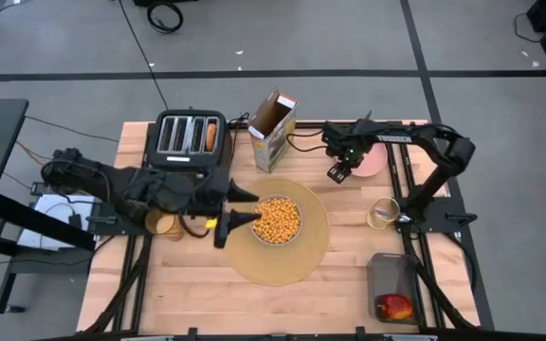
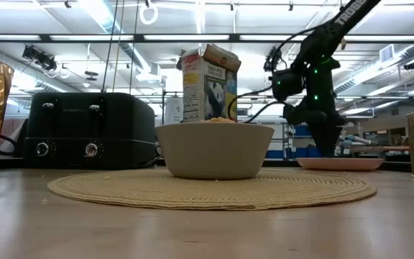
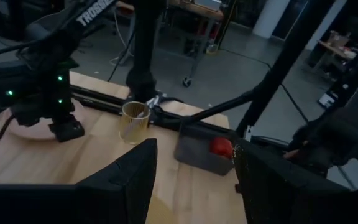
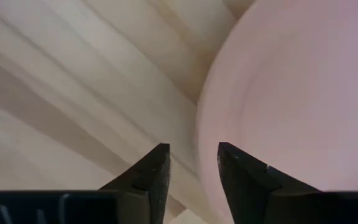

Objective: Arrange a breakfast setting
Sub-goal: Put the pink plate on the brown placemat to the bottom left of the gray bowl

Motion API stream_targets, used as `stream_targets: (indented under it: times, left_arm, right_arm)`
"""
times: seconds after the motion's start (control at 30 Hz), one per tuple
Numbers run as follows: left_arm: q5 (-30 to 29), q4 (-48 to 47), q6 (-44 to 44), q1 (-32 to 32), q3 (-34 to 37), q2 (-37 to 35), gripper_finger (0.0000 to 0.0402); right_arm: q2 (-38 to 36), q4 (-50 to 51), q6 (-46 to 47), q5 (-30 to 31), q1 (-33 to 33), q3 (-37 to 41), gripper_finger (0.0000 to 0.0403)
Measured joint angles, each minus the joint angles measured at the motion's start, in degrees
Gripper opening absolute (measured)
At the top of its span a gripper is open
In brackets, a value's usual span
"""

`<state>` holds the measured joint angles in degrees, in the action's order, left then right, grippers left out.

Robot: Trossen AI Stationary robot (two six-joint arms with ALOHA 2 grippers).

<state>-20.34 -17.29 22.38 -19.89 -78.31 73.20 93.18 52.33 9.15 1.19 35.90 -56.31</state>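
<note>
A pale bowl full of cereal sits in the middle of the round tan placemat. My left gripper hovers open beside the bowl's left rim, holding nothing. My right gripper points down at the left rim of the pink plate, which lies flat at the table's far right. The gripper is open, with a narrow gap between its fingers. An amber cup stands upright right of the mat. A red apple lies in a dark bin. A bread piece sticks out of a toaster slot. My right gripper comes from above with its fingers pointing down. The plate's left rim runs into the gap between the two fingertips while the plate lies flat on the table. I cannot tell whether the fingers touch the rim.
A black toaster and an open cereal box stand at the far edge. A golden-brown cup-like thing stands under the left arm. The dark bin sits at the near right corner. Bare wood shows at the near left.
</note>
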Motion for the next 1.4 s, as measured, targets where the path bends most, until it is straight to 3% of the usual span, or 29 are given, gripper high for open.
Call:
stream_targets:
  times: [0.37, 0.5, 0.83, 1.13, 1.3, 1.4]
  left_arm:
    - [-10.24, -0.16, 0.54, -7.21, 0.03, 0.07, 0.0215]
    - [-11.28, -0.2, 0.95, -7.77, 0.03, 0.07, 0.0215]
    - [-14.46, -0.17, 0.33, -7.66, 0.03, 0.07, 0.0215]
    - [-14.49, -1.14, -0.58, -5.29, 0.01, -0.53, 0.0215]
    - [-11.45, -1.68, -3.01, -1.24, -0.04, -0.98, 0.0221]
    - [-8.17, -1.35, -6.32, 0.99, -0.23, -0.67, 0.024]
  right_arm:
    - [1.64, -6.39, -0.79, 3.22, 0.68, 2.24, 0.0125]
    - [1.82, -8.54, -1.39, 3.56, 1.52, 3.96, 0.0115]
    - [0.24, -8.24, -1.95, 4.87, 1.97, 5.58, 0.0036]
    - [-11.08, 9.84, -6.61, 5.01, -2.87, -2.44, 0.0013]
    - [-18.48, 22.48, -10.41, 2.77, -12.1, -10.61, 0.0013]
    - [-21.37, 28.43, -12.29, -3.47, -19.73, -16.72, 0.0013]
